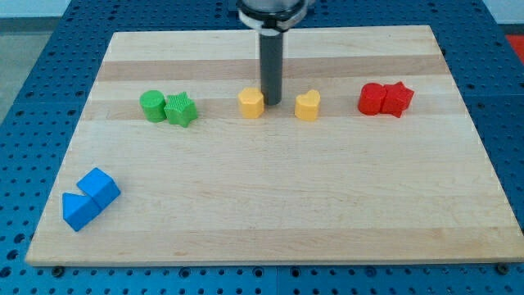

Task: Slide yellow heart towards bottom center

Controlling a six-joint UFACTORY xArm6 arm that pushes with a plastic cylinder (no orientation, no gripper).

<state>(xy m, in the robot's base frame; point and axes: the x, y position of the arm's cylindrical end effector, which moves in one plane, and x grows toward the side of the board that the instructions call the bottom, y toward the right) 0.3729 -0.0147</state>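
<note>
Blue blocks [89,198] lie nearest; the yellow heart [308,106], small and upright, is seen just right of my tip [271,102]; no jaws are fitted.

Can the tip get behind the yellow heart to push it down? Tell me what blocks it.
Probably yes. My tip stands between the yellow hexagonal block and the yellow heart, just left of the heart. Bare board lies above the heart, so nothing blocks the way round.
</note>
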